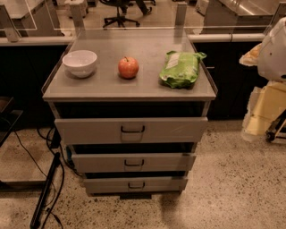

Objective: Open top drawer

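Note:
The top drawer is the widest of three grey metal fronts on a small cabinet. A dark wire handle sits at its centre. Its front stands forward of the cabinet frame, with a dark gap above it. The inside is in shadow and no paper slip shows. Two narrower drawers, the middle drawer and the bottom drawer, sit below with similar handles. My gripper is partly in view. It and a white rounded part of my arm show at the right edge, well right of the cabinet.
On the cabinet top stand a white bowl, a red apple and a green packet. Black cables lie on the floor at the left. My yellowish gripper is at the right. An office chair is behind.

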Tool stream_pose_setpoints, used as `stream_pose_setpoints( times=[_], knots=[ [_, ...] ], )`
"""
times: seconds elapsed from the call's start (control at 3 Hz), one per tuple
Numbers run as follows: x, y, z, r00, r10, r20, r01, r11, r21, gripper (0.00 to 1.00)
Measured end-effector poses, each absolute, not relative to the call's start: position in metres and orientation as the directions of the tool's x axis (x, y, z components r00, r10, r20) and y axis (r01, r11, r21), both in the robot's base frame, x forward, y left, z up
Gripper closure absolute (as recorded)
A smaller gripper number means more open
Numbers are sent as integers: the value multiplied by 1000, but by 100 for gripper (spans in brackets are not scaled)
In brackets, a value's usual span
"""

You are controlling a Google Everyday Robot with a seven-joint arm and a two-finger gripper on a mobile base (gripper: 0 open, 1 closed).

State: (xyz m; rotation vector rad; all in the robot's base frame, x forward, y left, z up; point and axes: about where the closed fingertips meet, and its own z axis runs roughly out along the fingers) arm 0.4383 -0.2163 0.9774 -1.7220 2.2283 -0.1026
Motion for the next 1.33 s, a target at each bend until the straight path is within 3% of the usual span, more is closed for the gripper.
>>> stream_pose_setpoints(
  times=[0.67, 1.33],
  knots=[
    [443, -204, 936, -210, -957, -201, -941, 253, -225, 0],
    [442, -175, 874, -163, -965, -208, -976, 189, -113, 0]
  ],
)
